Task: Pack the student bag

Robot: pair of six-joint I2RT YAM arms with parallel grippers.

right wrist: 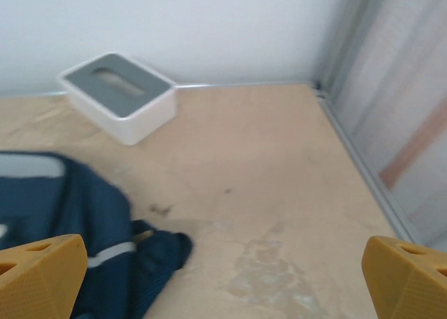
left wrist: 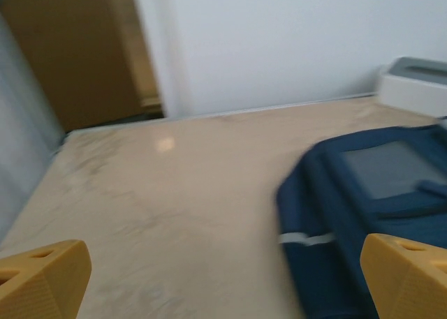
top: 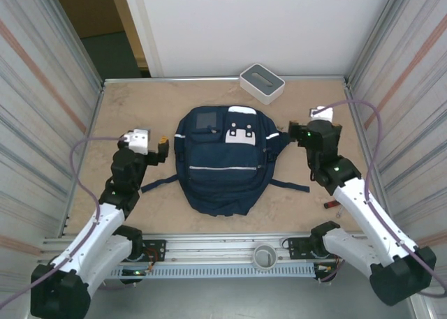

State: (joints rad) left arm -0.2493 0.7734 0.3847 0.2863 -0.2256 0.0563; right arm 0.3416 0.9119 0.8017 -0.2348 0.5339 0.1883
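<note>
The student bag (top: 227,158), a navy backpack with white patches and thin reflective strips, lies flat and closed in the middle of the table. My left gripper (top: 150,143) hovers just left of it, open, with nothing between its yellow fingertips (left wrist: 42,277); the bag's left edge (left wrist: 370,207) shows beside the right fingertip. My right gripper (top: 311,127) sits by the bag's right side, also open and empty, its fingertips (right wrist: 408,277) far apart. In the right wrist view the bag's corner and a strap end (right wrist: 63,214) lie at the lower left.
A white-grey rectangular box (top: 262,82) stands against the back wall behind the bag, seen also as the box (right wrist: 119,95) and the box (left wrist: 415,85). A small red item (top: 331,204) lies by the right arm. Striped curtains close both sides.
</note>
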